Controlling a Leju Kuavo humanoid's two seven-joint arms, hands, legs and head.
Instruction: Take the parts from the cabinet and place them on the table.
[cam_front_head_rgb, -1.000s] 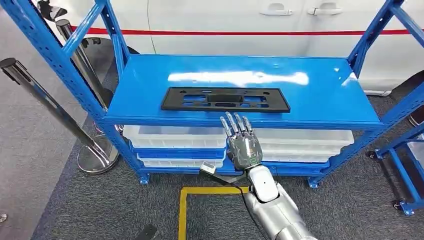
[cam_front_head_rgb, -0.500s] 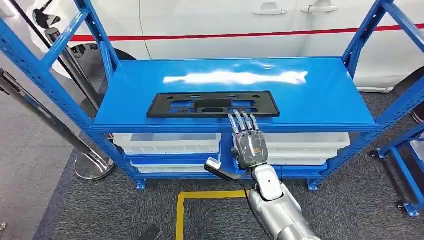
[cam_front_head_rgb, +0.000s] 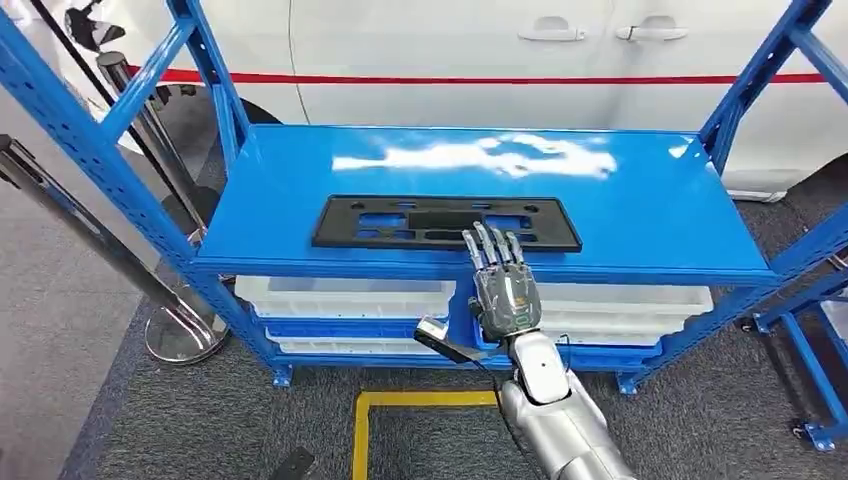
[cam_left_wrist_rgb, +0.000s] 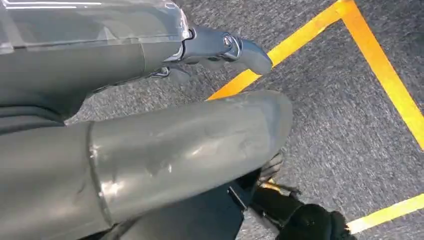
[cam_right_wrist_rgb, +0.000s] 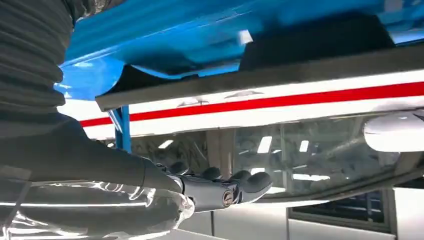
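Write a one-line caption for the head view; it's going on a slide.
The robot's right hand, fingers spread, reaches toward a flat black part on the blue rack's top shelf.

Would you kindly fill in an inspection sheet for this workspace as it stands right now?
Surface: glossy blue metal shelf top, glare along its back.
Job's things: flat black plastic panel with cut-outs lies near the front edge.
Clutter: white plastic bins on the lower shelves.
Hands: right hand open, fingers extended, fingertips at the panel's front edge; contact unclear. Left hand hangs over the floor, holding nothing.
Cables: thin dark cable beside the right wrist.
Surroundings: white car with a red stripe behind; chrome stanchion; yellow floor tape on grey carpet.
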